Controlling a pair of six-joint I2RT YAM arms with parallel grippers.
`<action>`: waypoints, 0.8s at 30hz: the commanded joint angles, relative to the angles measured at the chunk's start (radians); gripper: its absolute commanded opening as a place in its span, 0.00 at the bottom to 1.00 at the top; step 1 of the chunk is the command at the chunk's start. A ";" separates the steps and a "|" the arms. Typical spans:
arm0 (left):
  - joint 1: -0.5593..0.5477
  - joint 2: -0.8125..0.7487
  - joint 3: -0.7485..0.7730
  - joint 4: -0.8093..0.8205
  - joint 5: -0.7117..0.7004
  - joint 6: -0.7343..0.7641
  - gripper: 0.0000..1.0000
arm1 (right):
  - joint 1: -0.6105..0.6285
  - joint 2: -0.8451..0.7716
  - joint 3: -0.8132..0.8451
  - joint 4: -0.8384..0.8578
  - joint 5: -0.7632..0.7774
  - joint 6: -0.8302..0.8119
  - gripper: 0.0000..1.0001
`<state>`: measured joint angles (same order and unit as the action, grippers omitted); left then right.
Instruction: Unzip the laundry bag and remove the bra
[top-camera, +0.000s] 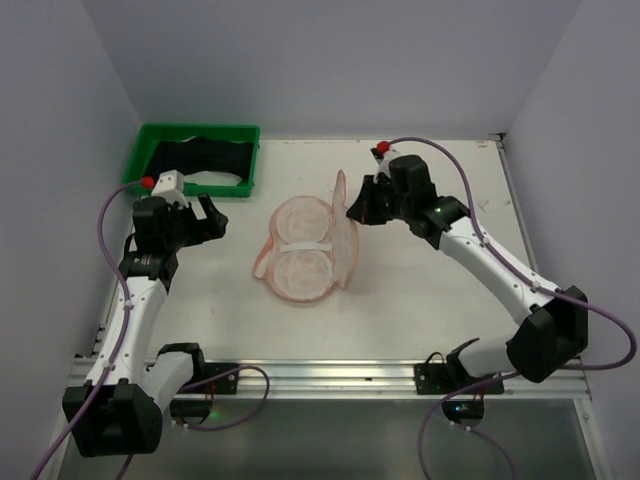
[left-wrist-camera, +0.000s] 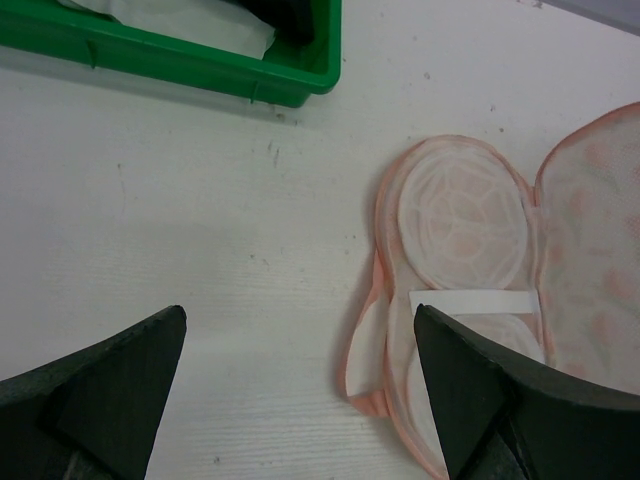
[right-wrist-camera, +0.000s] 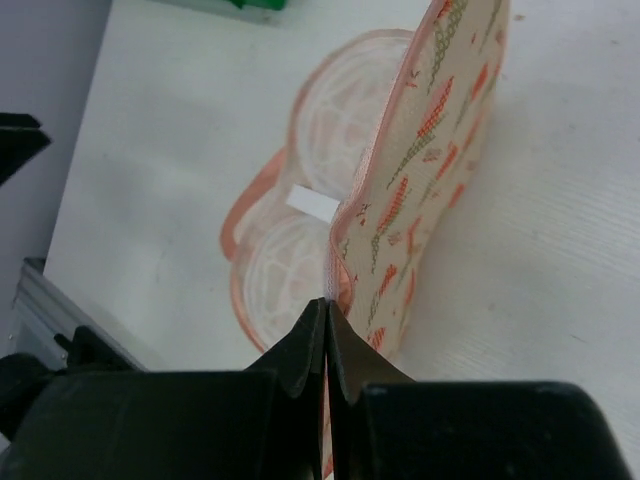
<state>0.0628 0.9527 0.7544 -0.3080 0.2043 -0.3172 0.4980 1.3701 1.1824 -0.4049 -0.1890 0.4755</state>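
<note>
One laundry bag (top-camera: 305, 250), with two round mesh cups (top-camera: 300, 222) inside it. One black bra (top-camera: 200, 155). One green tray (top-camera: 200, 128). One table (top-camera: 430, 300). Two claws: the left claw (top-camera: 208, 218) and the right claw (top-camera: 358, 203).

Left wrist view: the green tray (left-wrist-camera: 200, 65) is cut off by the upper edge — the laundry bag (left-wrist-camera: 460, 210) by the right edge.

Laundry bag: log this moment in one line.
laundry bag: unzipped, flap upright | right gripper: shut on flap rim | left gripper: open, empty, beside bag | bra: in green tray
</note>
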 joint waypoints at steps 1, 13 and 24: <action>0.002 0.001 -0.004 0.035 0.030 0.026 1.00 | 0.082 0.073 0.106 0.044 -0.093 -0.038 0.00; 0.002 -0.009 -0.006 0.026 0.007 0.017 1.00 | 0.224 0.427 0.189 0.310 -0.214 0.158 0.02; 0.002 -0.019 -0.007 0.027 0.015 0.015 1.00 | 0.248 0.531 0.316 0.296 -0.282 0.117 0.93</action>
<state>0.0631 0.9524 0.7544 -0.3084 0.2062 -0.3180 0.7506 1.9629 1.4166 -0.1280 -0.4549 0.6388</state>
